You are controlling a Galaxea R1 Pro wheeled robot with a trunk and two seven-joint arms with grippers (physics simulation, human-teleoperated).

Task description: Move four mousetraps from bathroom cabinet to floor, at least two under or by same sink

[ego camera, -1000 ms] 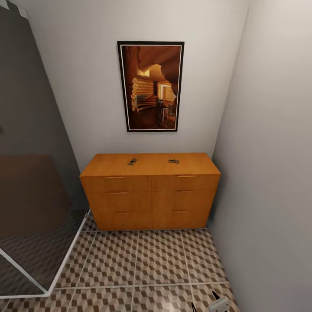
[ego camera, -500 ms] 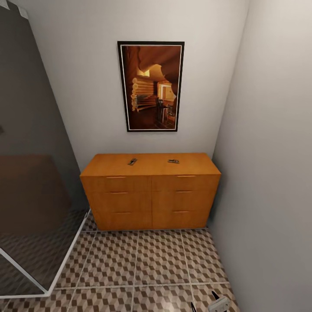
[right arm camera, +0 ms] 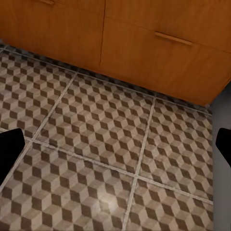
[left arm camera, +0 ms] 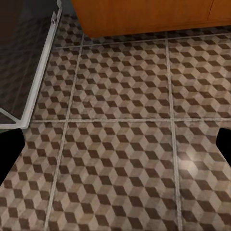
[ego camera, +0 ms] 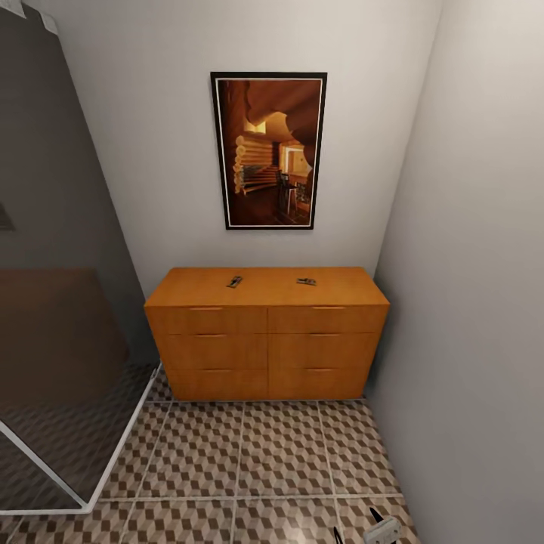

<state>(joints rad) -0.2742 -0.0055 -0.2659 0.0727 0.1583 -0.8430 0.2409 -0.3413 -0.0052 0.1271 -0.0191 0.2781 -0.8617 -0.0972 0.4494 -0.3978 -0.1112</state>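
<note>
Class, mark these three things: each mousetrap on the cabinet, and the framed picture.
left mousetrap [ego camera: 235, 281], head view, middle of its board
right mousetrap [ego camera: 306, 281], head view, middle of its board
framed picture [ego camera: 269, 149], head view, centre of the image

Count: two mousetraps, one cabinet, six drawers

Two mousetraps lie on the cabinet [ego camera: 266, 332] top, one toward the left [ego camera: 234, 282] and one toward the right [ego camera: 306, 282] (well apart). The cabinet has six drawer fronts, in two columns of three, each with one bar handle. One framed picture [ego camera: 269, 150] hangs above. One glass panel [ego camera: 53, 302] stands left.
</note>
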